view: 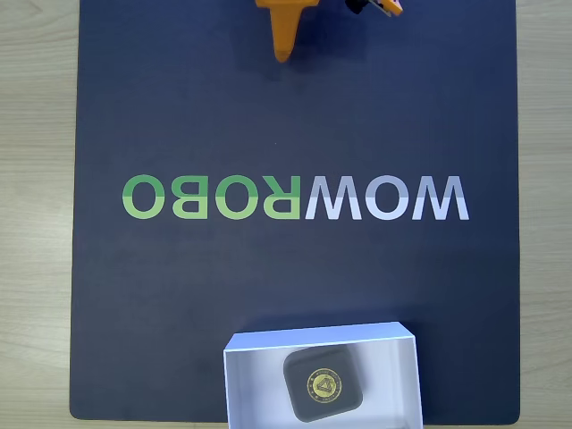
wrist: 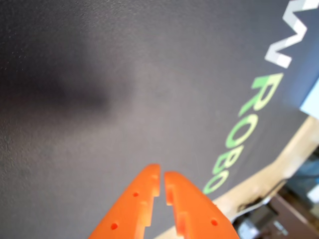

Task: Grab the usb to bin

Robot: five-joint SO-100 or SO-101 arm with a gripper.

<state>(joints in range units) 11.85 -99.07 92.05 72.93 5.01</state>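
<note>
The usb (view: 323, 384), a dark rounded-square case with a gold round emblem, lies flat inside the bin (view: 317, 337). The bin is a shallow white box at the bottom edge of the fixed view. My orange gripper (view: 284, 49) sits at the top edge of that view, far from the bin, pointing down toward the mat. In the wrist view the gripper (wrist: 162, 174) is shut. Its two orange fingers (wrist: 139, 199) meet at the tips with just a thin slit, nothing between them, over bare mat.
A dark mat (view: 179, 295) with WOWROBO lettering (view: 295, 198) covers the pale wooden table (view: 36, 223). In the wrist view the lettering (wrist: 249, 114) runs along the right side, and cables and dark gear (wrist: 269, 219) lie beyond the table edge.
</note>
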